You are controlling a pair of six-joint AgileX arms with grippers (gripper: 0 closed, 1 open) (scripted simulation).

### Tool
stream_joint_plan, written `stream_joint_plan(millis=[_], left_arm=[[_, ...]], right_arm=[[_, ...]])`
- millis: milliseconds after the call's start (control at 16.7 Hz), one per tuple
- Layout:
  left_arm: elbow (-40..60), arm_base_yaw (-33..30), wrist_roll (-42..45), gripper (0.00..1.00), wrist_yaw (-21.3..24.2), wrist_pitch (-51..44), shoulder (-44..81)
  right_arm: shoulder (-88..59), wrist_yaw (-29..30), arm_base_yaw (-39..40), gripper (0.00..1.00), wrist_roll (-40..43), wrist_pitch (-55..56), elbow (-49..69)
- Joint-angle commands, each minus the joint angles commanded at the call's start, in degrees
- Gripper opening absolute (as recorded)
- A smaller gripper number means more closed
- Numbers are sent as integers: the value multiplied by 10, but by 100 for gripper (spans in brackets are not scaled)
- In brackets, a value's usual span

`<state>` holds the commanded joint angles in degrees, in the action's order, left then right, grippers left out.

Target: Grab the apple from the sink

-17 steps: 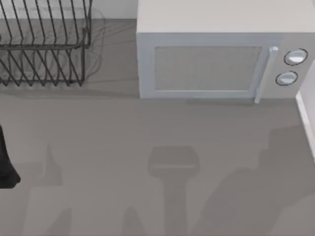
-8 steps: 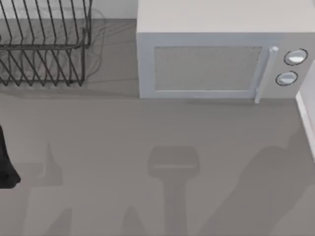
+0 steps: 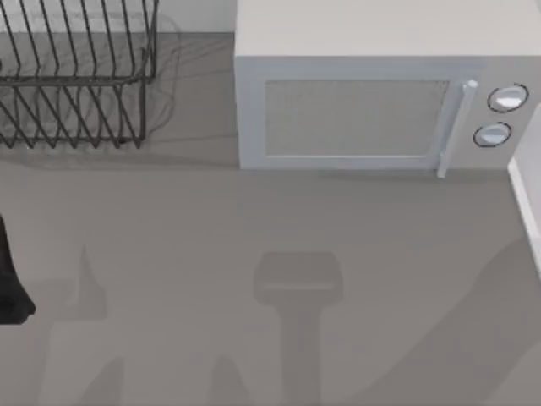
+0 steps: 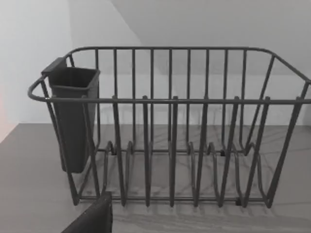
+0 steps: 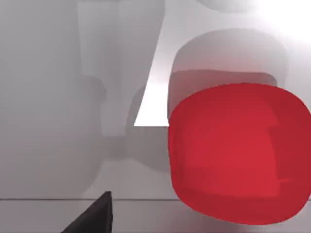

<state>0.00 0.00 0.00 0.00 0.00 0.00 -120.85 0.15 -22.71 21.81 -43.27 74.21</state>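
Note:
The apple is a smooth bright red ball, seen large and close in the right wrist view. It rests against the pale grey wall of the sink. A black corner of my right gripper juts in just short of the apple, with a gap between them. My left arm is parked at the table's left edge, and a black corner of my left gripper faces the dish rack.
A dark wire dish rack with a cutlery cup stands at the back left. A white microwave stands at the back right. A white edge borders the table's right side.
The arm shadow on the right of the table has slid further right and down towards the edge. My left arm has not moved.

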Motion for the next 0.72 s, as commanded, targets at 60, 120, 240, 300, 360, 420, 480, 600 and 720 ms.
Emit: stream_joint_plan(millis=[60,120,240,300,360,420,480,600,720], left_arm=[[0,0,0,100,0,0,0],[0,0,0,100,0,0,0],[0,0,0,100,0,0,0],[0,0,0,100,0,0,0],[0,0,0,100,0,0,0],[0,0,0,100,0,0,0],[0,0,0,100,0,0,0],[0,0,0,100,0,0,0],[0,0,0,100,0,0,0]], right_arm=[[-20,0,0,100,0,36,-11],[-39,0,0,100,-1,71,-22],[-74,1,0,100,-1,126,-43],[-89,1,-1,100,-2,145,-51],[-99,1,-1,100,-2,158,-57],[-105,1,-1,100,-2,164,-60],[-105,1,-1,100,-2,165,-61],[-105,1,-1,100,-2,165,-61],[-105,1,-1,92,-2,165,-61]])
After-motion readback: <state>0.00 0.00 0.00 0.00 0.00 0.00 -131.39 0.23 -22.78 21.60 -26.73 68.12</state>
